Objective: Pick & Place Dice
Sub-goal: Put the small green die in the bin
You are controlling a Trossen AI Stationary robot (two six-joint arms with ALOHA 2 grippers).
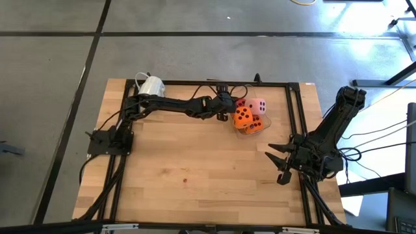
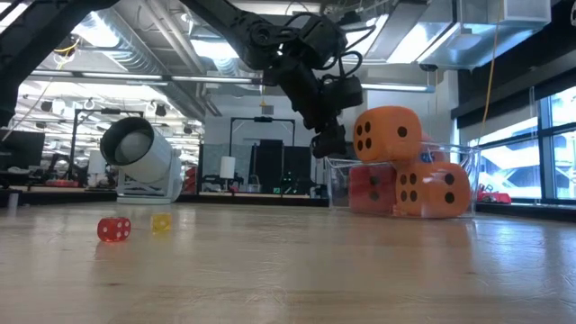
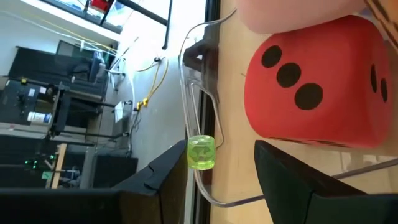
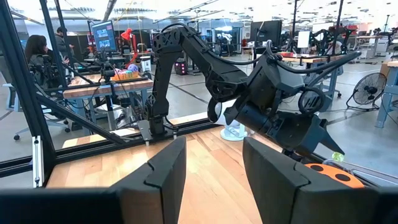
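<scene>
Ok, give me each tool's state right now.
Left tool: part open, a small green die at its fingertip, at the clear container beside the red die.
Right tool: part open, empty, waiting at the table's right edge.

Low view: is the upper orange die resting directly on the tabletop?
No. The upper orange die sits stacked on the other dice in the clear container, above the lower orange die, well off the wooden table.

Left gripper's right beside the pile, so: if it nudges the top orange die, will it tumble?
Probably. The top orange die perches on the dice below, overhanging the clear container. It looks soft and light, so the part-open left gripper could tip it.
</scene>
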